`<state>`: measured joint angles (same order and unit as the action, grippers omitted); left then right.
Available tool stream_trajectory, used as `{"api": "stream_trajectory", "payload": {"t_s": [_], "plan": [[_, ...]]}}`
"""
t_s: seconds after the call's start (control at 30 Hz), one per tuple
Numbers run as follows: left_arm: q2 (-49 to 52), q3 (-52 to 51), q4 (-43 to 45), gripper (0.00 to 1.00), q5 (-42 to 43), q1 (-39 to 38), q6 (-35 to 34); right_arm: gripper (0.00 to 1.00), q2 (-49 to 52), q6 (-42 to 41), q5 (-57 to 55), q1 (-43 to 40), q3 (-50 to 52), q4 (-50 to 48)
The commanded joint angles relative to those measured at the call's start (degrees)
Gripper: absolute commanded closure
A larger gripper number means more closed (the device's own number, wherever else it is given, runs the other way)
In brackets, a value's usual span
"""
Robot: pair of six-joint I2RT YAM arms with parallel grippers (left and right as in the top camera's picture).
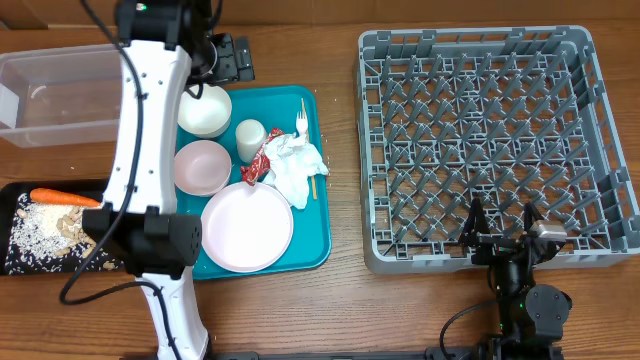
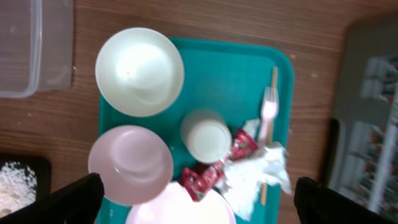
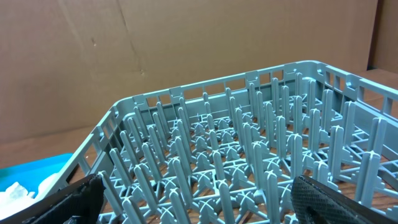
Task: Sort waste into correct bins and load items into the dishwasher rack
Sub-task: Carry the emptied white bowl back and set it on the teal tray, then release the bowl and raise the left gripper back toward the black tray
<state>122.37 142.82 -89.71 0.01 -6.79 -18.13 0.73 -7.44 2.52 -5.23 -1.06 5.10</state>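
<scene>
- The crumpled napkin (image 1: pixel 298 166) lies on the right side of the teal serving tray (image 1: pixel 315 245), with the red-and-white wrapper (image 1: pixel 257 163) touching its left edge.
- The white fork (image 1: pixel 301 123) and the thin wooden stick (image 1: pixel 304 104) lie side by side along the tray's right rim, and the fork's near end runs under the napkin while the stick's pokes out past it.
- Also on the tray are a white bowl (image 1: pixel 205 110) at the far left, a pink bowl (image 1: pixel 201 166) just nearer, a small white cup (image 1: pixel 250 139) between the bowls and the wrapper, and the pale-pink plate (image 1: pixel 247 227) at the near end.
- The teal tray sits left of the worktop's middle.
- The black tray (image 1: pixel 10 262) is by the near left edge and holds the carrot (image 1: pixel 62 198), rice (image 1: pixel 32 232) and beige scraps (image 1: pixel 76 228).
- The clear tub (image 1: pixel 60 95) stands at the far left corner.
- The grey rack (image 1: pixel 480 145) fills the right half of the worktop, with only its pegs showing inside.
- The left pincer (image 2: pixel 198 200) hangs over the tray, above the bowls and cup, with its fingers spread wide and nothing between them.
- The right pincer (image 1: pixel 502 224) sits at the rack's near wall, spread wide and holding nothing.
</scene>
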Motion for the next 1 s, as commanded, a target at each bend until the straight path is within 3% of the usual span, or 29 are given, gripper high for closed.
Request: {"api": "stream_trajectory", "payload": {"t_s": [0.0, 0.37, 0.7, 0.97], "plan": [[-3.8, 4.33, -5.2, 0.0, 6.69, -0.37, -0.33, 0.0, -0.57, 0.2, -0.55, -0.26, 0.61, -0.46], [-16.57, -0.28, -7.1, 0.0, 14.05, -0.57, 1.81, 0.0, -0.57, 0.2, -0.55, -0.26, 0.61, -0.46], [-28.46, -24.63, -7.1, 0.0, 13.99, -0.87, 1.84, 0.0, -0.57, 0.2, -0.55, -0.24, 0.61, -0.46], [-29.07, -36.65, -5.09, 0.0, 12.92, -0.9, 1.55, 0.0, -0.57, 0.17, -0.55, -0.26, 0.61, -0.46]]}}
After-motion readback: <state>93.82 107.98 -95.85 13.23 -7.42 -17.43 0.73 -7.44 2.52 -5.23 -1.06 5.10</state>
